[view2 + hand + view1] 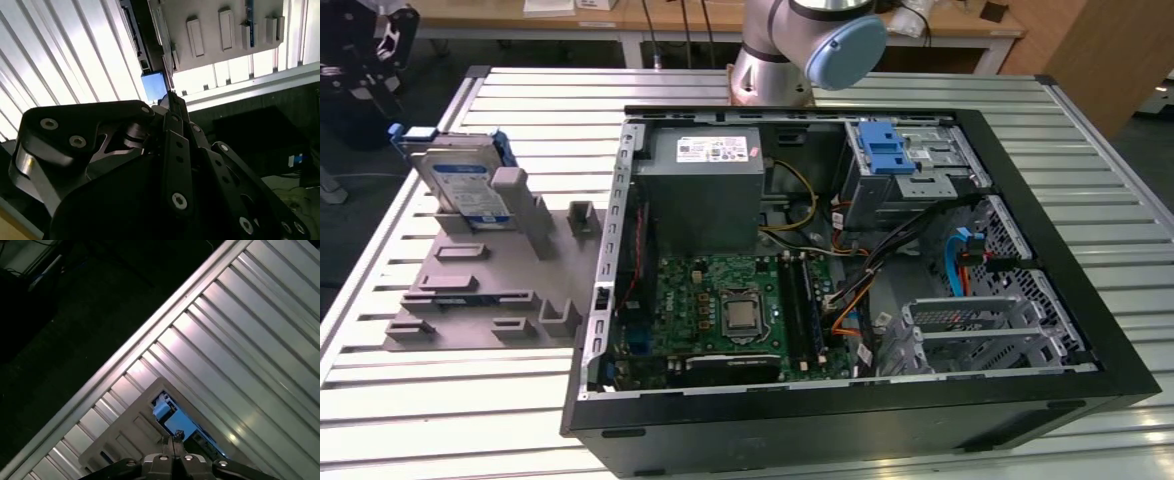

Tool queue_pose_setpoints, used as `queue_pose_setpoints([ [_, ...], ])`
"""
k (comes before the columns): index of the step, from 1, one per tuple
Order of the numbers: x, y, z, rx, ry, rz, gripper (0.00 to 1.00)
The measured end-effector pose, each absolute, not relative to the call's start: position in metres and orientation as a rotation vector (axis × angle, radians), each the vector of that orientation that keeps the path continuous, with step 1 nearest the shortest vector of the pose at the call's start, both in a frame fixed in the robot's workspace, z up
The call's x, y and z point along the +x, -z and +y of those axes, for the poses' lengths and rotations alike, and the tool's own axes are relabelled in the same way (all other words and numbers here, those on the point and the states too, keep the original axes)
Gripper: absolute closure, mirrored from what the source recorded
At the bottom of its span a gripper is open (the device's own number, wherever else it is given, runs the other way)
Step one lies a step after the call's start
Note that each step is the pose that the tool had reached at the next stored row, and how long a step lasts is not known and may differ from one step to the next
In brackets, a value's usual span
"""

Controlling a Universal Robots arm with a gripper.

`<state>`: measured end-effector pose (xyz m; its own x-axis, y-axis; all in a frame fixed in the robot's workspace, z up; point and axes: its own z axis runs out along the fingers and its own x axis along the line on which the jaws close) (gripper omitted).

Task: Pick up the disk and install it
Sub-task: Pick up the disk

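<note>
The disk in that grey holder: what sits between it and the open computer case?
In the exterior view, the grey holder's own upright posts stand between the disk and the computer case; nothing else lies there.

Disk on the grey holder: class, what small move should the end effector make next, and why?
Probably open the end effector: in the first wrist view its fingertips look closed together, holding nothing, just short of the disk, which stands upright, untouched, in its grey holder.
</note>
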<state>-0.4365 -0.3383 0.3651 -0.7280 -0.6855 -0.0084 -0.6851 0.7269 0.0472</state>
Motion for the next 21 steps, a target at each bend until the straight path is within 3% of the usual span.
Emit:
queue_pose_setpoints([
  [21,-0.4365,-0.3618,-0.3383,1.681,0.069,-2.632,0.89],
])
